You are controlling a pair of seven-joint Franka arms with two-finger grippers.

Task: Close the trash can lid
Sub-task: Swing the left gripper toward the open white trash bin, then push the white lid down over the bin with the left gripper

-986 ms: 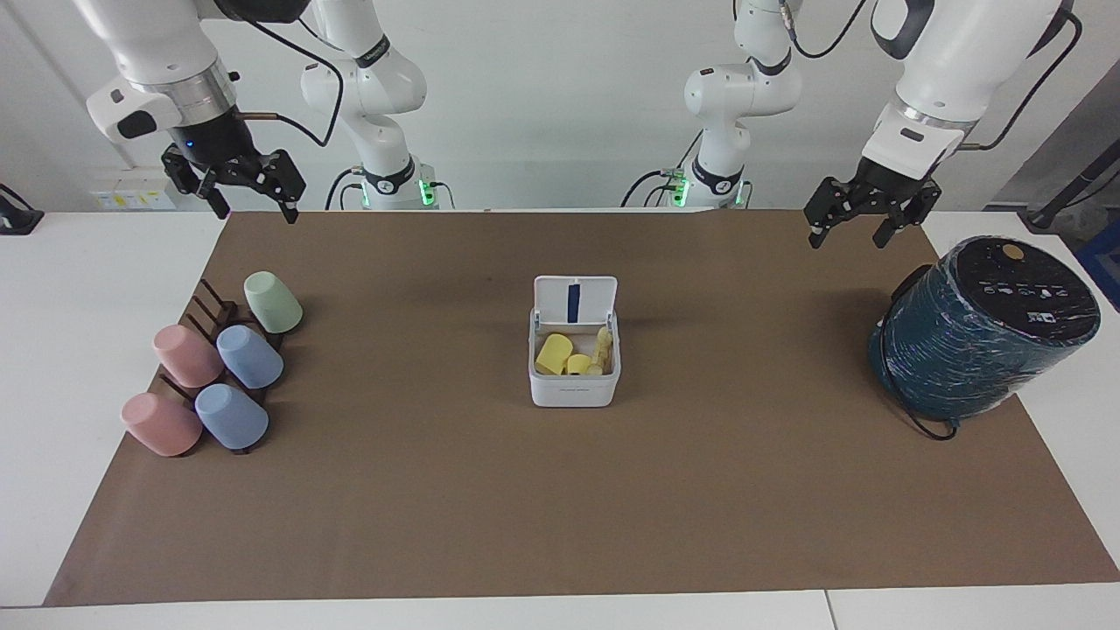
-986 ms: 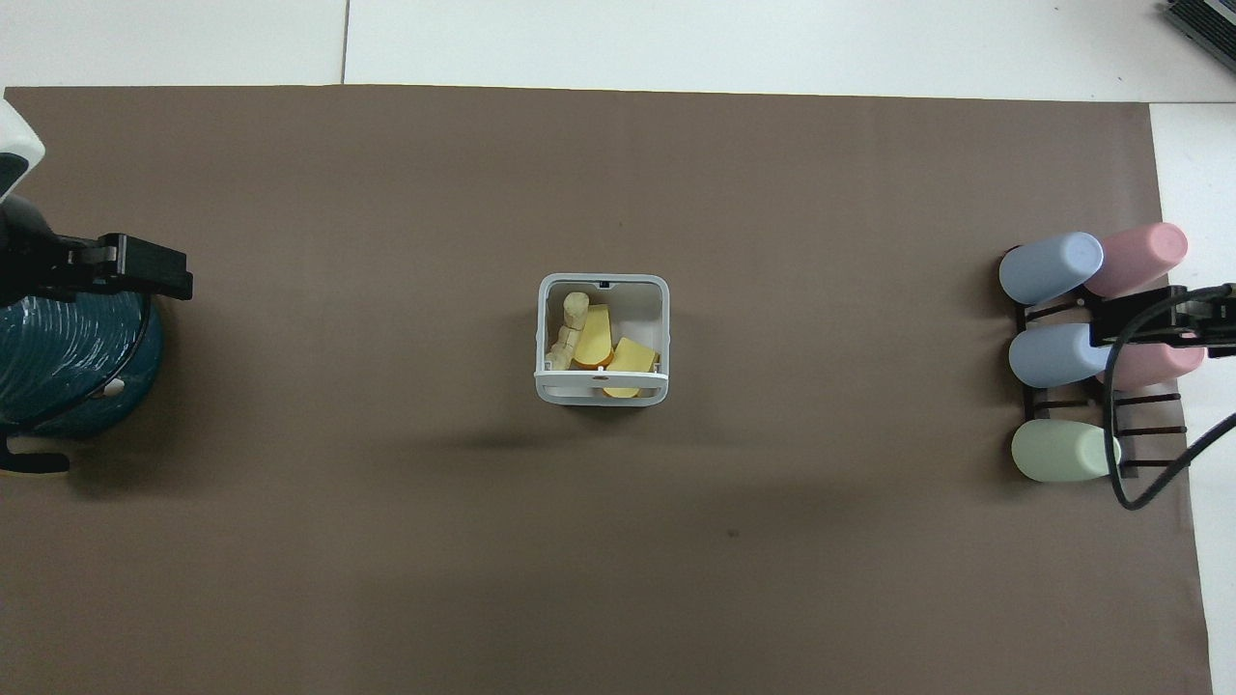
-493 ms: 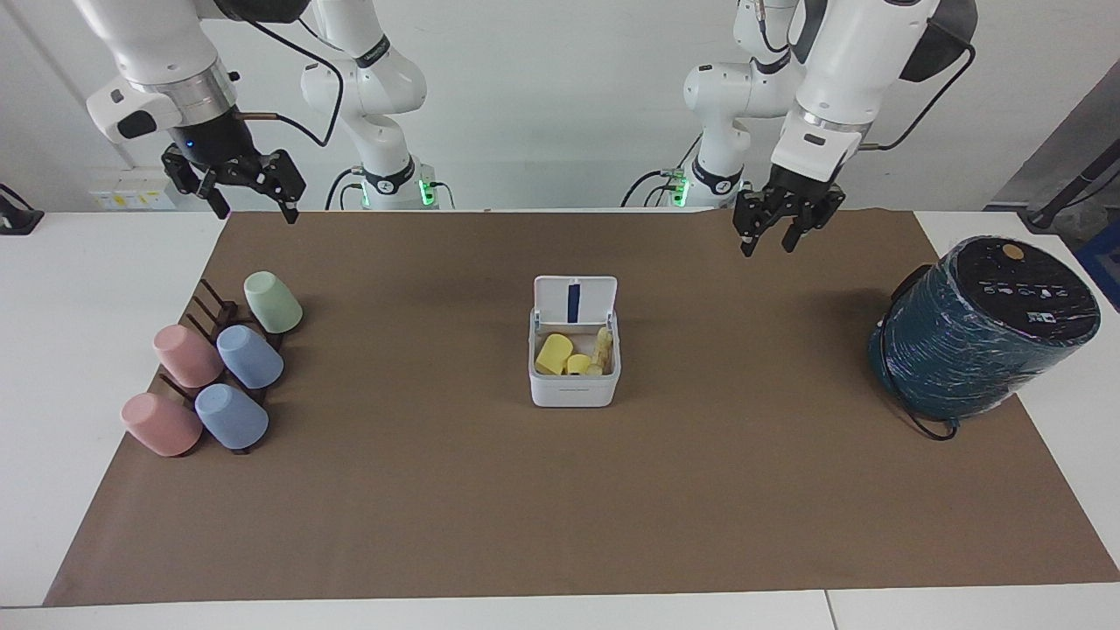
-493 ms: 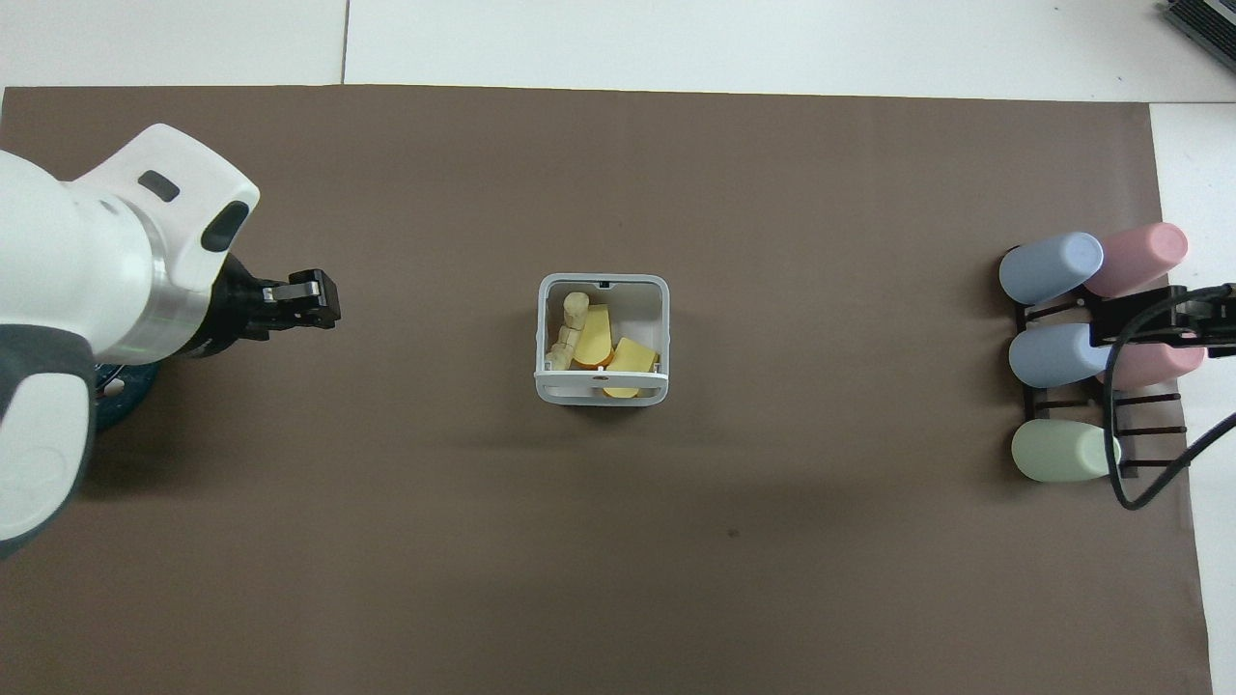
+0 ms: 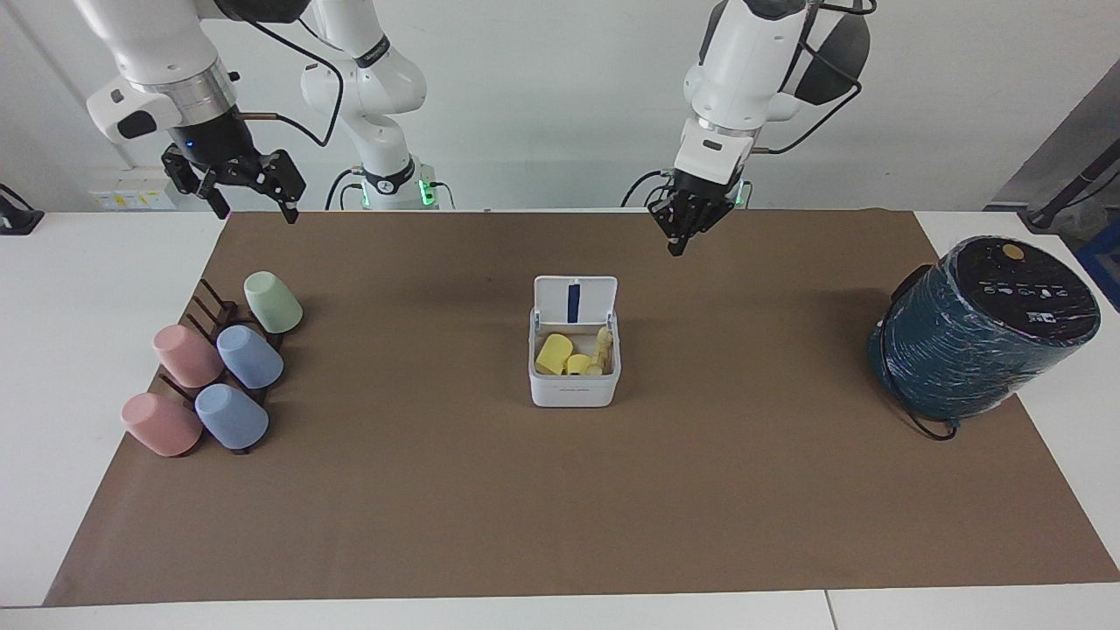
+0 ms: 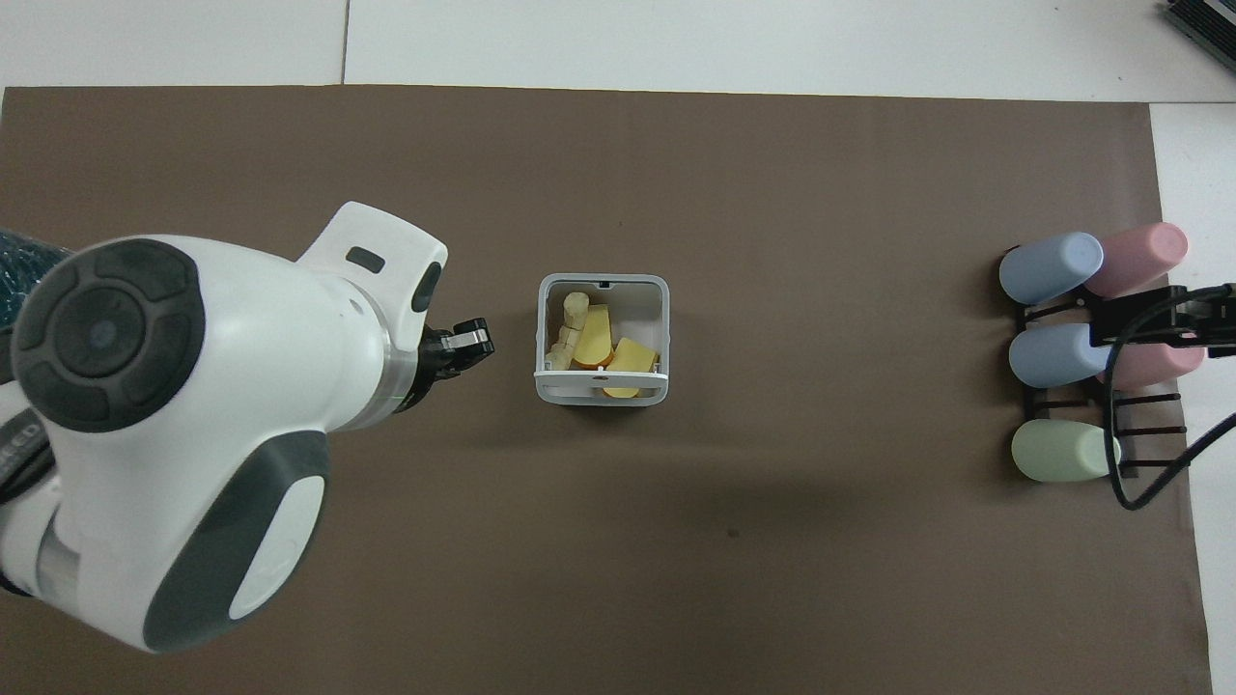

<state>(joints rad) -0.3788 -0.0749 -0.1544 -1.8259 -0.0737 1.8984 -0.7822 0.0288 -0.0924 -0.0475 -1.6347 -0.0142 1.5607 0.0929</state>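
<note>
The white trash can (image 5: 573, 385) stands in the middle of the brown mat, also seen from above (image 6: 602, 283). Its lid (image 5: 575, 300) stands upright and open on the side nearer the robots, with the blue strip showing; in the overhead view the lid (image 6: 602, 388) is edge-on. Yellow pieces and a peeled banana piece lie inside. My left gripper (image 5: 680, 238) is shut and empty, raised over the mat just beside the can toward the left arm's end (image 6: 473, 340). My right gripper (image 5: 252, 208) is open and empty, waiting above the cup rack (image 6: 1149, 328).
A large dark teal wrapped cylinder (image 5: 980, 328) stands at the left arm's end of the mat. A dark rack with pink, blue and green cups (image 5: 219, 376) sits at the right arm's end. The left arm's body (image 6: 193, 415) hides much of the mat in the overhead view.
My left arm has swung from over the teal cylinder toward the trash can, and its fingers have drawn together. The right arm, the can and the lid have not moved.
</note>
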